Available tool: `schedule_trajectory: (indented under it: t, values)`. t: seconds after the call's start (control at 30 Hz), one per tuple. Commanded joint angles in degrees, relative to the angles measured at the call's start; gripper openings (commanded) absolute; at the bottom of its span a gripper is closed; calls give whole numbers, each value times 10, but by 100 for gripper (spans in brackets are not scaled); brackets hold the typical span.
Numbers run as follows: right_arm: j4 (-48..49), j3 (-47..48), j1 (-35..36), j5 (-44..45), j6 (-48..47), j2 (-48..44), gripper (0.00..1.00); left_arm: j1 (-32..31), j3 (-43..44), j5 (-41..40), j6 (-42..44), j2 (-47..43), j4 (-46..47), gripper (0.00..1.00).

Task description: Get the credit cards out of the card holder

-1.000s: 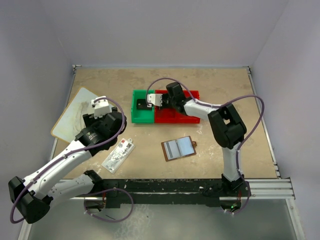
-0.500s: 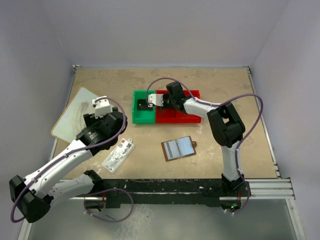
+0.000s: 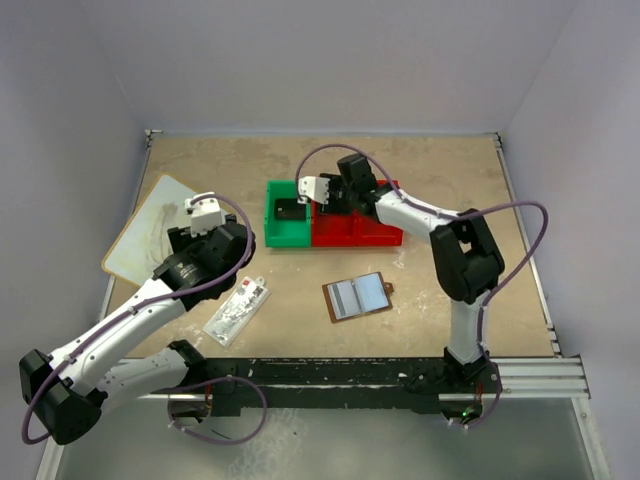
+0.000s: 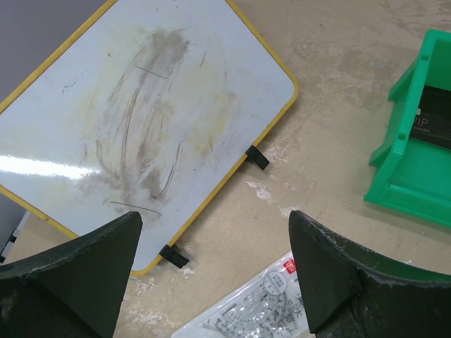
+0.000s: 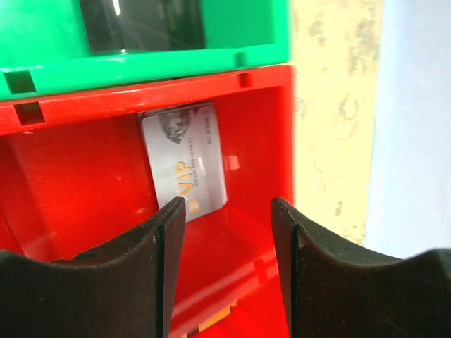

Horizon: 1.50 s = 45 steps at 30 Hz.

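The card holder (image 3: pixel 357 296) lies open on the table near the front, brown with pale clear pockets, and no gripper is near it. My right gripper (image 5: pixel 229 211) hovers open over the red bin (image 5: pixel 70 183), nothing between its fingers. A silver VIP card (image 5: pixel 184 158) lies flat in that bin just beyond the fingertips. A dark card (image 5: pixel 141 24) rests in the green bin (image 5: pixel 148 63). From above, the right gripper (image 3: pixel 328 197) sits over the seam of the two bins. My left gripper (image 4: pixel 215 225) stands wide open and empty above bare table.
A yellow-edged whiteboard (image 4: pixel 134 113) lies at the left. A plastic protractor pack (image 4: pixel 261 310) lies below the left gripper. The green bin (image 3: pixel 285 215) and red bin (image 3: pixel 360 228) stand side by side mid-table. Walls close in the back and sides.
My right gripper has gone from shut to open and let the silver card go into the red bin; its arm has shifted slightly toward the back. The left arm has not moved.
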Motion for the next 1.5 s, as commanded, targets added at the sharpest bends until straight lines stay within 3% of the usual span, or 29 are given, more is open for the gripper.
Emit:
schedule_trajectory:
  t: [0.0, 0.17, 0.3, 0.37, 0.5, 0.73, 0.9, 1.47]
  values:
    - [43, -16, -2, -21, 81, -85, 56, 3, 19, -6, 9, 1, 6, 83]
    - [152, -107, -1, -20, 261, -204, 56, 3, 21, -7, 8, 0, 4, 83]
    - [202, -197, -1, -33, 506, -299, 61, 3, 20, -11, 7, -1, 3, 83]
    - [159, -213, -2, -17, 647, -322, 66, 3, 20, -12, 7, -1, 3, 83]
    - [40, -229, 6, 90, 780, -321, 67, 3, 20, -11, 6, 1, 3, 82]
    - [20, -342, 87, 148, 863, -365, 73, 3, 21, -21, 4, 8, 0, 82]
    - [13, -376, 120, 134, 874, -374, 74, 3, 23, -27, 1, 15, -4, 82]
    - [-19, -362, 191, 177, 896, -296, 73, 3, 31, -40, -14, 25, -23, 84]
